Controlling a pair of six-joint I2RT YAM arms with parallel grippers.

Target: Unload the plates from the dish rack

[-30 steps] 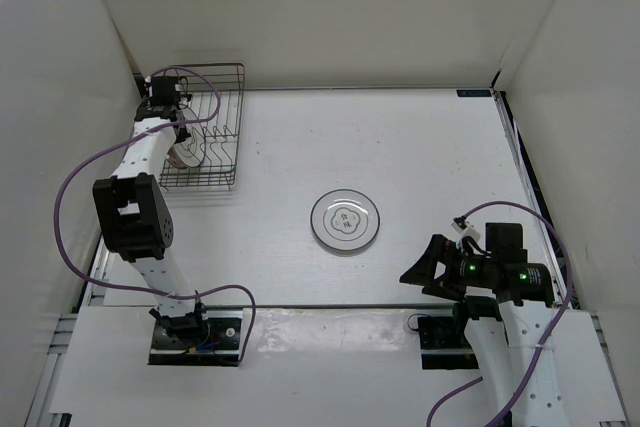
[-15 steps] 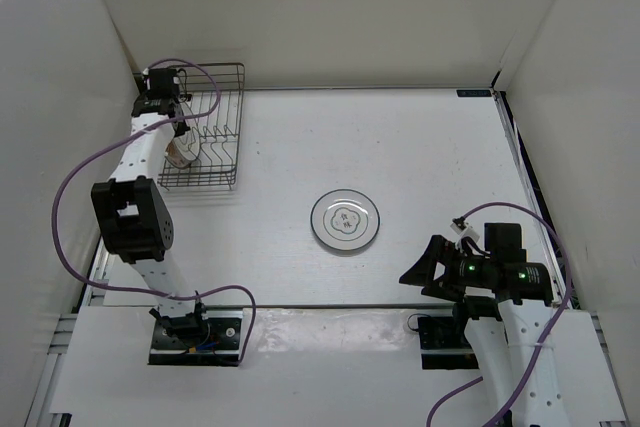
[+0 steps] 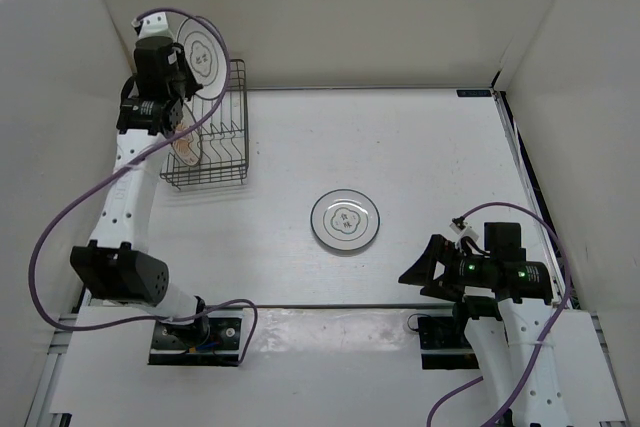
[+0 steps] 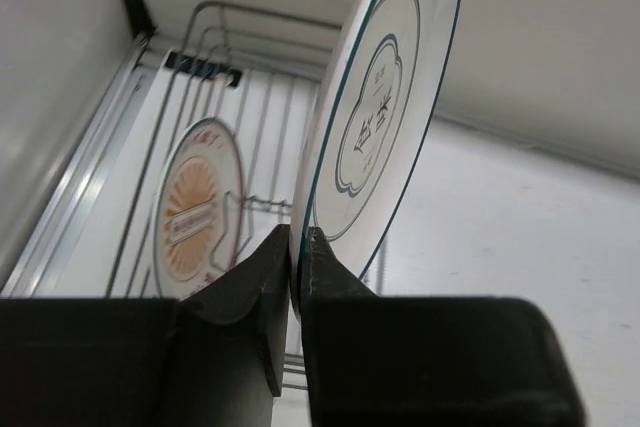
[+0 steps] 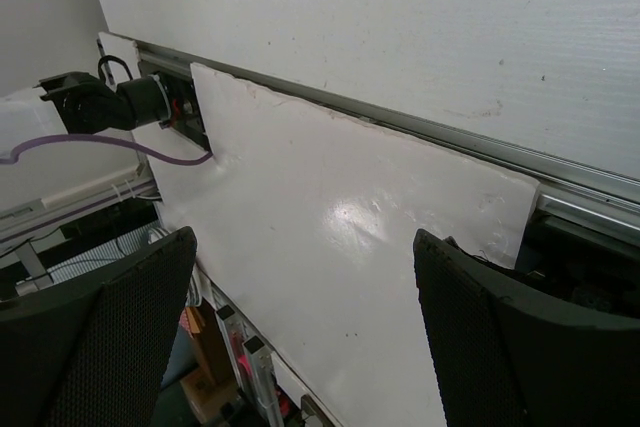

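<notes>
Above rack (image 3: 222, 152): round, prob. ceramic plate (image 4: 385, 117).

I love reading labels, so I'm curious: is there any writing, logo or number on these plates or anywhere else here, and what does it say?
Nothing here can be read for certain.
Held plate, in the left gripper: dark centre mark with letter-like strokes, not legible.
Orange-centred plate, standing in the rack: lettering on a band across the middle, too blurred.
Plate on the table: centre mark too small.
</notes>
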